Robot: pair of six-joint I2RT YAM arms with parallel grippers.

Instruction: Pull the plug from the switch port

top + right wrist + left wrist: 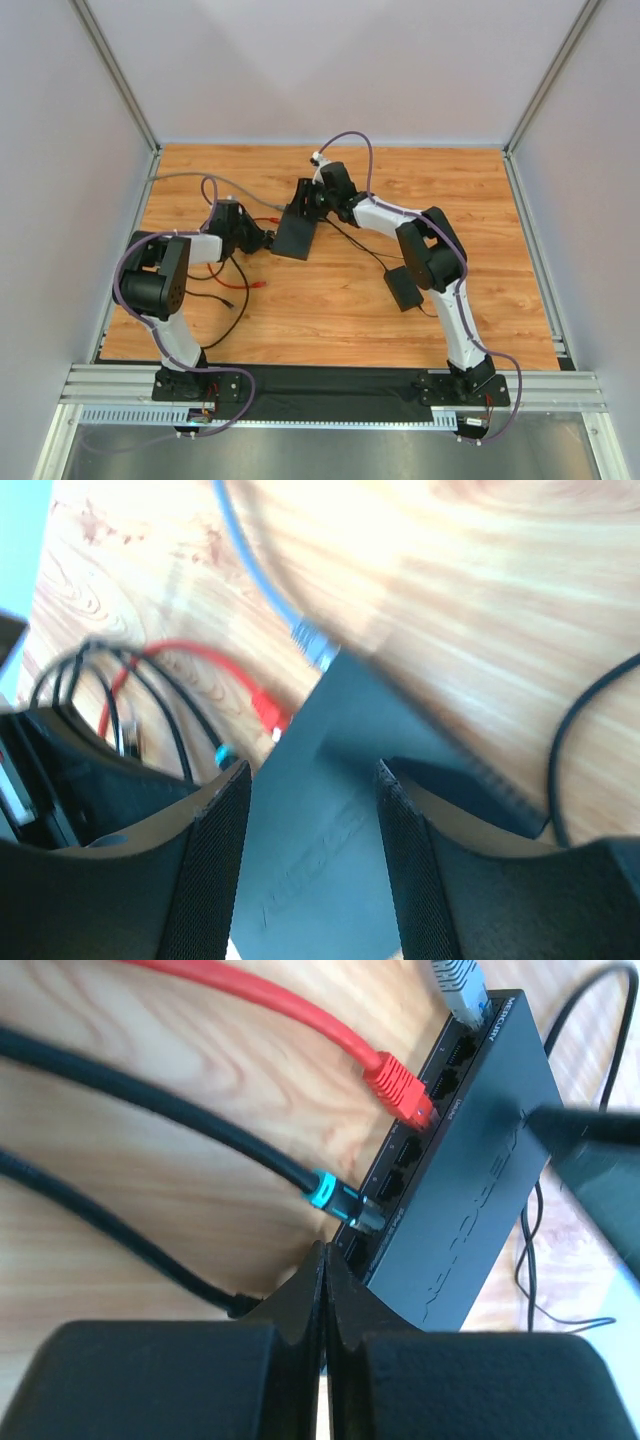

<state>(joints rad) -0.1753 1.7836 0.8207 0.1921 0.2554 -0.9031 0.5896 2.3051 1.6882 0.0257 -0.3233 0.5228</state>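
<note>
Switch [296, 236]: flat black box lying on the bench [480, 200] near the middle, slightly toward the far edge and the left edge. Its socket edge faces the bench's left edge.

Left wrist view, along the socket edge:
- Grey plug [458, 982] seated at the far end.
- Red plug [398, 1088] next, on a red lead [250, 995] that runs off across the wood.
- Teal-collared plug [338, 1200] further along, on a thick black lead.
- A second black lead [120, 1232] runs in low and disappears behind the left pincer's fingers, so its end is hidden.

Left pincer [323, 1255]: fully closed, fingers pressed together with only a hairline between them and nothing visible in the seam. The tips sit at the near end of the socket edge, just beside the teal-collared plug. Cannot tell whether they touch a plug or the switch's corner.

Right pincer [310, 775]: jaws roughly half apart, gripping nothing, positioned over the switch's top face. The box is wider than the gap and extends past both fingers. In the left wrist view one dark finger [590, 1128] appears to meet the top face near its far long edge.

Adapter brick [405, 288]: lies nearer the bench's near edge, well apart from the switch, right of centre on a thin black lead.
</note>
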